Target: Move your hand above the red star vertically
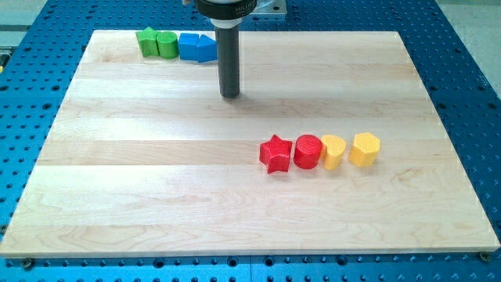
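Observation:
The red star (275, 153) lies right of the board's centre, at the left end of a row of blocks. A red cylinder (308, 152) touches its right side. My tip (229, 95) rests on the board, up and to the left of the red star, well apart from it and from every block.
A yellow heart (333, 151) and a yellow hexagon (365, 149) continue the row to the right. Along the board's top edge sit a green star (146, 41), a green cylinder (167, 44), a blue cube (189, 46) and a blue block (207, 49). The wooden board (156, 196) lies on a blue perforated table.

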`<action>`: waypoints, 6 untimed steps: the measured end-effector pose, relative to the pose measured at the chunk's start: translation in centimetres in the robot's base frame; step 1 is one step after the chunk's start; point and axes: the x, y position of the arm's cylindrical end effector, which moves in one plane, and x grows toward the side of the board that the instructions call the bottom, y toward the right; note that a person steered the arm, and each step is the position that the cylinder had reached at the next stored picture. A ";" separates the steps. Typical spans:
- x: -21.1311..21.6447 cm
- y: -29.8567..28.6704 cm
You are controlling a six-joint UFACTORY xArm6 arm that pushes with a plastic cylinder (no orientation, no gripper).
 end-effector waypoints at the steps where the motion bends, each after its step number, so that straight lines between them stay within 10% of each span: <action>1: 0.0 0.0; 6: -0.3 4.8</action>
